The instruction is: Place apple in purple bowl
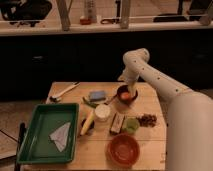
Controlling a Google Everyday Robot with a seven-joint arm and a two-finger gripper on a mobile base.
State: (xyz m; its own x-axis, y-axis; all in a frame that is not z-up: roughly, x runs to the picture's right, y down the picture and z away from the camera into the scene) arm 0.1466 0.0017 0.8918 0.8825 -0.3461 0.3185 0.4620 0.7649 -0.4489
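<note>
Wooden tabletop (94, 150), far side: gripper (125, 84) hangs just above the small dark purple bowl (135, 96). The small orange-yellow apple (126, 95) sits inside, probably being released. Grip state: can't tell.

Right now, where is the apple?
In the camera view, the apple is inside the purple bowl, far right on the table, just below the gripper.
</note>
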